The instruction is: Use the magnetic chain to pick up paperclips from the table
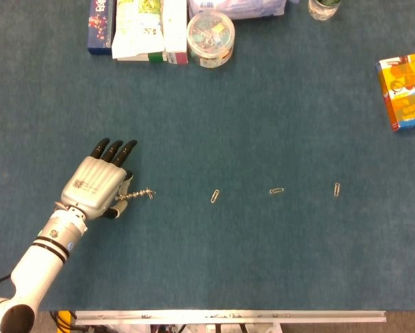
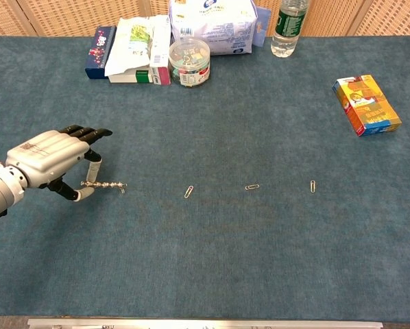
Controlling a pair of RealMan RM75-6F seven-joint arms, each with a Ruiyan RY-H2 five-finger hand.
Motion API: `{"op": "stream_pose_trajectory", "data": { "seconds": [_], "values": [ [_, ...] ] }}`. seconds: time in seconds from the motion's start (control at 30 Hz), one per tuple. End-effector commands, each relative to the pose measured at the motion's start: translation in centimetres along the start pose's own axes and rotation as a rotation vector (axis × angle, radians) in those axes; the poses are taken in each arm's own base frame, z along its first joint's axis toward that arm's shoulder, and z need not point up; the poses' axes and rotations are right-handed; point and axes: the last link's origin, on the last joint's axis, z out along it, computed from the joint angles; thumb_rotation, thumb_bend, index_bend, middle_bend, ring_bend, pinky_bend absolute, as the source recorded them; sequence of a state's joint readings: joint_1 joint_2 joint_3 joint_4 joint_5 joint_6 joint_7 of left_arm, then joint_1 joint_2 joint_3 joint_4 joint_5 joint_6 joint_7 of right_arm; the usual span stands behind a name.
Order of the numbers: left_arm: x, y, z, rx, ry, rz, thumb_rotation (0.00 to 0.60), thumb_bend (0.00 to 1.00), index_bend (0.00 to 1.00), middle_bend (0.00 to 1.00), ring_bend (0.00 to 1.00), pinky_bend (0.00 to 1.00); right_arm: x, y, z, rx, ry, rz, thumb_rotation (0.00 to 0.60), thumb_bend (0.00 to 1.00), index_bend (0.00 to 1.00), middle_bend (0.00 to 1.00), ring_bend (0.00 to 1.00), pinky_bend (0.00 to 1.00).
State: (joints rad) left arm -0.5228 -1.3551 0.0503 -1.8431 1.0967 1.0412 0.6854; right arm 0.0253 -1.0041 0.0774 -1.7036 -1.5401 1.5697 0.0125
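On the left side of the blue table (image 1: 277,125), I am holding the magnetic chain (image 1: 137,196) in the left hand (image 1: 96,187), pinching one end between the thumb and a finger while the other fingers are reaching forward, close together. I am keeping the chain stretched out sideways toward the row of clips, low over the cloth, and something small is hanging at its free end; it looks like a paperclip clinging there, though it is too small to be sure from the head view. Three loose paperclips are lying in a line to the right: the nearest paperclip (image 1: 214,196) is sitting apart from the chain's tip, the middle paperclip (image 1: 277,190) is lying further along, and the far paperclip (image 1: 336,189) is resting last in the row. Along the back edge I am seeing a round tub of clips (image 2: 190,62), flat boxes (image 2: 129,51) beside it, a white bag (image 2: 212,24) and a water bottle (image 2: 287,27). An orange box (image 2: 366,105) is lying well apart at the right.
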Motion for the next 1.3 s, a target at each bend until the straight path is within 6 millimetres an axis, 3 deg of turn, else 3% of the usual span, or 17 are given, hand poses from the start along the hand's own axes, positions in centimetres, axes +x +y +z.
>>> {"op": "stream_pose_trajectory", "data": {
  "seconds": [0.03, 0.4, 1.3],
  "values": [
    [1.0, 0.2, 0.0, -0.002, 0.028, -0.013, 0.600, 0.33, 0.61, 0.00, 0.00, 0.03, 0.0, 0.0, 0.0, 0.001, 0.001, 0.001, 0.600, 0.11, 0.18, 0.16, 0.11, 0.16],
    [4.5, 2.0, 2.0, -0.036, 0.094, -0.027, 0.600, 0.33, 0.61, 0.00, 0.00, 0.03, 0.5, -0.1, -0.2, 0.005, 0.018, 0.008, 0.600, 0.11, 0.18, 0.16, 0.11, 0.16],
    [6.7, 7.1, 9.5, -0.114, 0.070, -0.026, 0.600, 0.33, 0.62, 0.00, 0.00, 0.03, 2.3, 1.1, -1.5, -0.036, 0.086, 0.008, 0.600, 0.11, 0.18, 0.16, 0.11, 0.16]
  ]
}}
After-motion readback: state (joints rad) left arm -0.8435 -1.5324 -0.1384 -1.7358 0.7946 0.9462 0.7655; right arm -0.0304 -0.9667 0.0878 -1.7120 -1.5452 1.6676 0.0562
